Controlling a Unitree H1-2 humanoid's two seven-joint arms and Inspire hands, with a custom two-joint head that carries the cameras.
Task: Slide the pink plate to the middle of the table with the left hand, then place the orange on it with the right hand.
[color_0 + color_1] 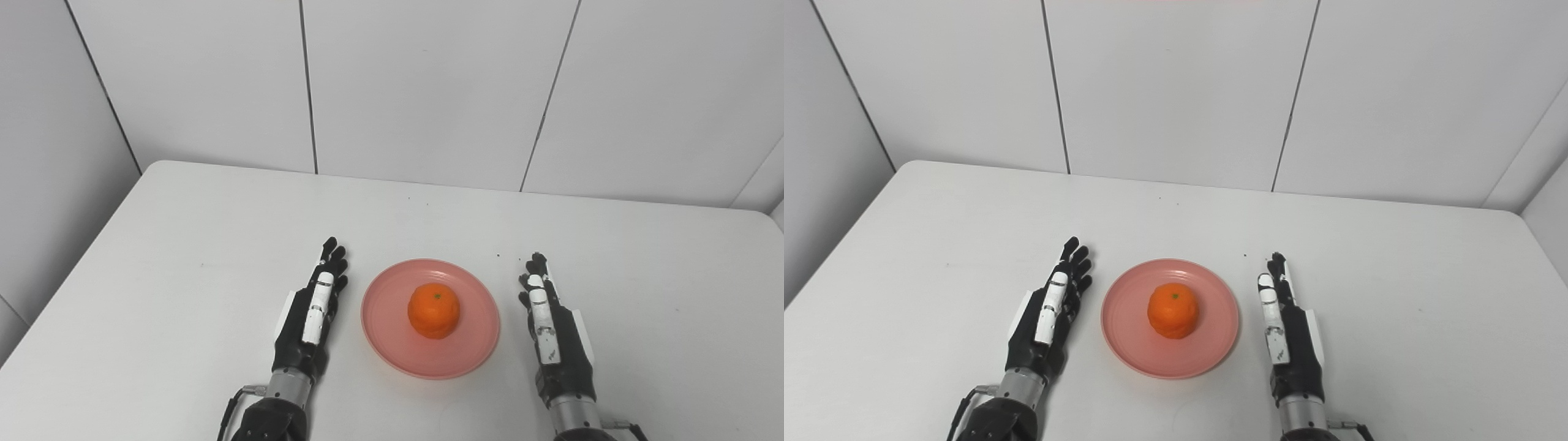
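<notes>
The pink plate (386, 318) lies on the white table, near its middle and toward the front. The orange (433, 310) sits on the plate, stem mark up. My left hand (312, 312) rests open just left of the plate, fingers straight and pointing away, holding nothing. My right hand (548, 321) rests open just right of the plate, fingers straight, holding nothing. Neither hand touches the plate. The same scene shows in the right eye view, with the plate (1127, 318), the orange (1173, 310), the left hand (1047, 315) and the right hand (1285, 331).
The white table (184, 245) has rounded far corners and stands against white panelled walls. A few tiny dark specks (497, 255) lie behind the plate.
</notes>
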